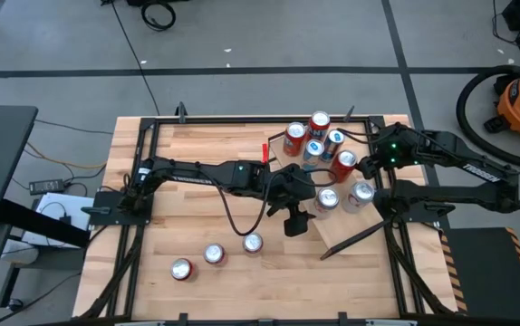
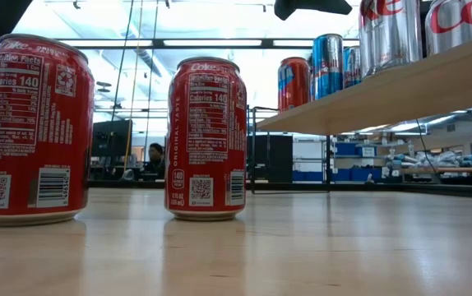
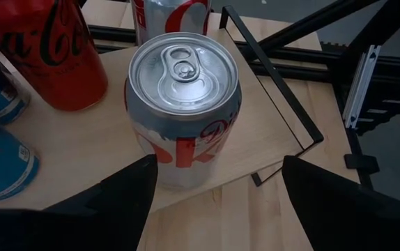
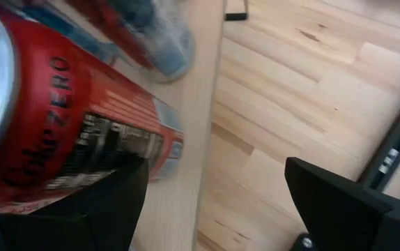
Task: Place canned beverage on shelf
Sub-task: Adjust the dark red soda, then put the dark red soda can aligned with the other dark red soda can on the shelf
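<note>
The shelf (image 1: 355,226) is a sloped light wood board on black supports at the table's right, with several cans standing on it. A silver can (image 3: 184,104) stands upright near the board's lower end. My left gripper (image 3: 219,167) is open just short of it, one finger on either side and neither touching; the high view shows this gripper (image 1: 298,214) beside the same can (image 1: 327,199). My right gripper (image 4: 216,167) waits open by the shelf's far right (image 1: 366,161), next to a red can (image 4: 54,132). Three more cans (image 1: 213,254) stand on the tabletop at the near left.
Red, blue and silver cans (image 1: 314,140) crowd the shelf's upper end. The shelf's black wire support (image 3: 283,97) runs beside the silver can. In the low view two red cans (image 2: 205,140) stand on the tabletop, with the shelf (image 2: 384,90) above at the right. A black frame (image 1: 151,127) rims the table.
</note>
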